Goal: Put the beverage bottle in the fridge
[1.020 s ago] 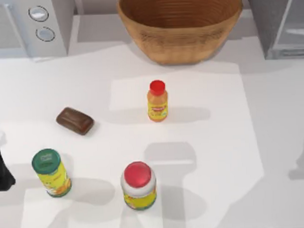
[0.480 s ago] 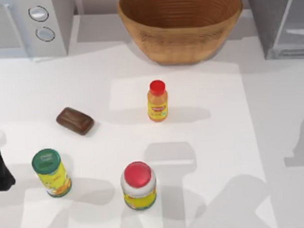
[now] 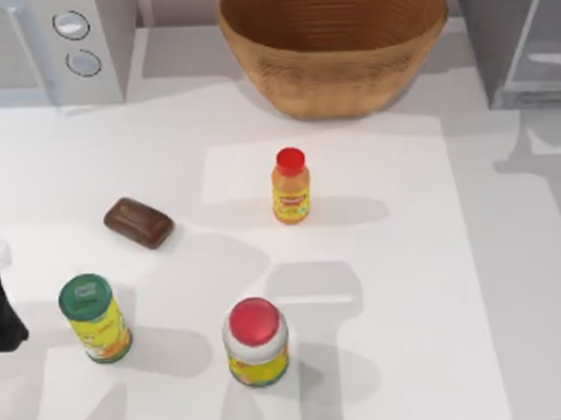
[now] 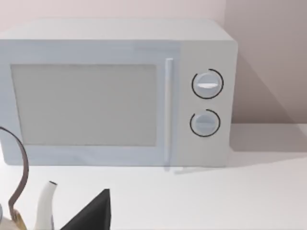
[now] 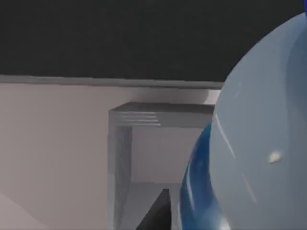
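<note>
Clear plastic bottle point(image 5: 261, 143) looms at the right of my right wrist view, facing the fridge point(image 5: 144, 143); light, slippery, best held mid-body, though my grip I cannot tell.

Clear beverage bottle point(image 5: 268, 143) with blue label (green-white marks hidden); grey fridge point(image 3: 514, 41), pale inside.

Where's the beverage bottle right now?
The beverage bottle looms close in the right wrist view, facing the fridge opening; the fridge stands at the table's far right corner.
</note>
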You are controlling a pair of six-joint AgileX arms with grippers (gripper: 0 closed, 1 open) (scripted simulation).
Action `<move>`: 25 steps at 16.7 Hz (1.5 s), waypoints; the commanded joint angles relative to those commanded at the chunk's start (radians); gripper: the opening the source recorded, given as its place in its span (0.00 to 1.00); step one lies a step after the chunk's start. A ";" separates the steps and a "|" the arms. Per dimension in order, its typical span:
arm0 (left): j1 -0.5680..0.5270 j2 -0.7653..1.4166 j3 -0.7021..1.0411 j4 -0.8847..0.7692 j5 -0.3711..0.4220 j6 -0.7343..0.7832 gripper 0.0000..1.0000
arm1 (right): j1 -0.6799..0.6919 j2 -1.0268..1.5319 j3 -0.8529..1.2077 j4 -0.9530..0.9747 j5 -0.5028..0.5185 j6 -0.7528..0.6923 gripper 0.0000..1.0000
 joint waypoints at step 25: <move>0.000 0.000 0.000 0.000 0.000 0.000 1.00 | -0.206 1.248 0.346 0.551 -0.210 0.017 0.01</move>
